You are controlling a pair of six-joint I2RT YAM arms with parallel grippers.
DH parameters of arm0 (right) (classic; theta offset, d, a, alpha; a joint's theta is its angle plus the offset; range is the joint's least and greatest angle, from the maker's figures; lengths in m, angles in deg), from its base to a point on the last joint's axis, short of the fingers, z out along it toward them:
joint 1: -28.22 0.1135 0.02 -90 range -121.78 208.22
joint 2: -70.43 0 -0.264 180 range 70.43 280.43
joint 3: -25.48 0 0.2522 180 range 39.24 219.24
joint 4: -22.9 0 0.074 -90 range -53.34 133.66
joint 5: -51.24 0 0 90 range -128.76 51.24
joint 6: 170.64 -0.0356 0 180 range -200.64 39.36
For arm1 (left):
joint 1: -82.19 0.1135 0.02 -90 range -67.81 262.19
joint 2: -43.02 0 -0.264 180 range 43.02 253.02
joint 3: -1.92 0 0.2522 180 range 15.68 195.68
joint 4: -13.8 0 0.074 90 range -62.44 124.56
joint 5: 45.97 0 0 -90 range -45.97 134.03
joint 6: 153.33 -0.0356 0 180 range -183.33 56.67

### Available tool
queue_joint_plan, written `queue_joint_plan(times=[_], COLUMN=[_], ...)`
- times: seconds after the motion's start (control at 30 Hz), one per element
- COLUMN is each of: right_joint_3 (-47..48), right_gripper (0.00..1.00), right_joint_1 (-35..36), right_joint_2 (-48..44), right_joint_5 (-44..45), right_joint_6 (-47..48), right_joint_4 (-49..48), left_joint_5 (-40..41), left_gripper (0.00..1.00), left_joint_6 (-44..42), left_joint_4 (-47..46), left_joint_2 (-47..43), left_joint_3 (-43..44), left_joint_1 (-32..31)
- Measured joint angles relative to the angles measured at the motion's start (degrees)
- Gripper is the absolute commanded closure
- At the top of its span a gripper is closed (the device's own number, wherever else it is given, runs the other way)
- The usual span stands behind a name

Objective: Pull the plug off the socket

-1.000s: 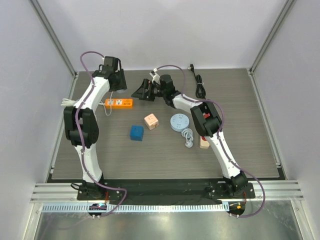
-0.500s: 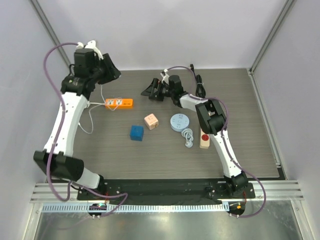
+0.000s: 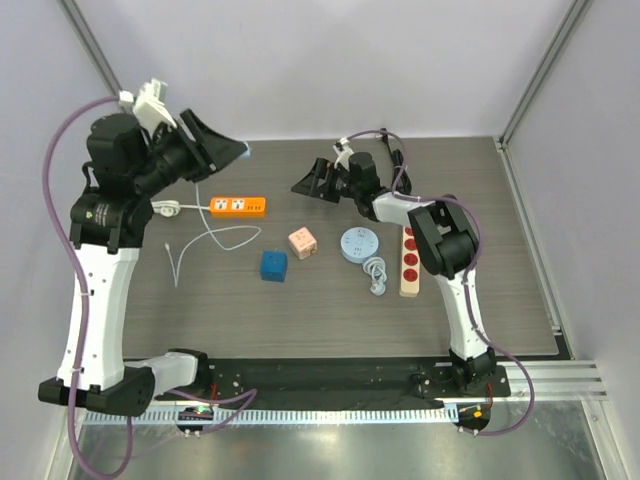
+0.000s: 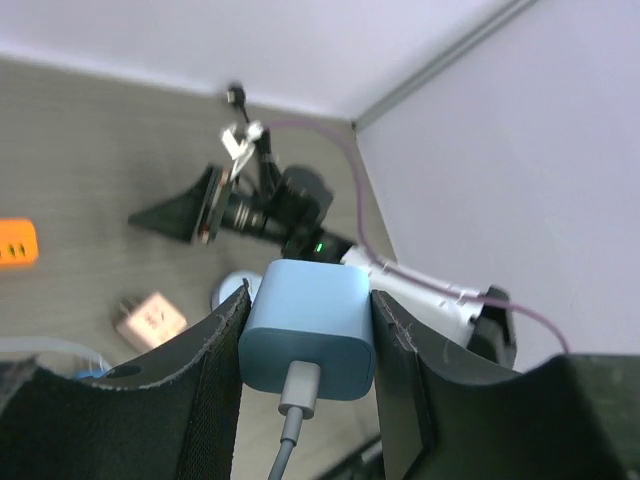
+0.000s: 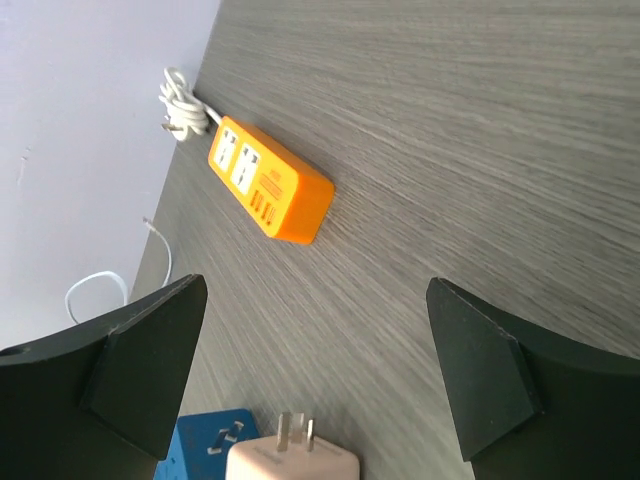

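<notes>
Power strip (image 3: 238, 206) left of round socket (image 3: 358, 244)

1. The top external camera looked down from above and behind the arm bases, far enough off to hold the whole table (image 3: 500, 300).
2. The left wrist camera hung high at the far left, tight behind the left fingers (image 4: 200, 390), and faced right toward the right arm (image 4: 290, 205).
3. The right wrist camera sat low over the far middle, facing left between the right fingers (image 5: 130, 360).
4. The top and right wrist views shared the orange power strip (image 5: 270, 182).
</notes>
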Motion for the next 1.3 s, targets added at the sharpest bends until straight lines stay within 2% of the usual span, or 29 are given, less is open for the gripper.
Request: queue_joint_plan(times=[0.13,0.23,0.37,0.57,0.77,0.93,0.97,1.0,1.07,1.17,1.2,1.3], right_joint_3=[-6.0,-10.0,-14.3,-17.3,-17.3,-17.3,-17.2,-17.2,-16.7,-16.1,-15.9,-15.7], right_gripper=[0.02,0.02,0.02,0.02,0.02,0.02,0.02,0.02,0.02,0.02,0.02,0.02], right_joint_1=[-1.0,-2.5,-4.9,-7.7,-7.7,-7.7,-7.7,-7.7,-7.8,-7.9,-8.0,-8.0], right_joint_2=[-6.0,-9.0,-9.9,-9.9,-9.9,-9.9,-9.9,-9.9,-9.9,-9.7,-9.6,-9.2], right_joint_5=[2.3,3.4,4.0,4.6,4.7,4.7,4.7,4.6,4.4,4.1,4.0,3.7], right_joint_6=[1.2,1.2,-0.3,-2.0,-2.5,-3.1,-3.3,-3.4,-3.7,-4.3,-4.6,-5.1], right_joint_4=[-2.6,-5.2,-8.3,-9.0,-10.0,-10.1,-10.1,-10.1,-10.1,-10.6,-10.8,-11.4], left_joint_5=[-2.9,-3.5,-2.4,3.3,6.3,8.1,8.7,9.1,10.2,11.6,11.7,13.0], left_gripper=[1.00,1.00,1.00,1.00,1.00,0.99,0.96,0.88,0.79,0.56,0.45,0.30], left_joint_6=[2.1,4.8,8.8,11.0,12.4,13.1,13.5,13.8,14.5,16.0,16.6,17.2], left_joint_4=[-0.3,-1.5,-4.8,-9.3,-17.6,-20.9,-21.2,-21.5,-23.4,-26.7,-27.6,-28.9], left_joint_2=[-3.0,-5.0,-3.5,4.6,10.9,18.1,18.5,18.6,18.5,18.0,17.6,16.5], left_joint_3=[-11.3,-23.3,-36.9,-41.2,-47.3,-52.8,-53.5,-54.1,-55.3,-57.4,-58.2,-59.5], left_joint_1=[-1.3,-4.5,-14.7,-27.8,-29.9,-30.5,-30.8,-31.0,-31.9,-32.7,-32.9,-33.0])
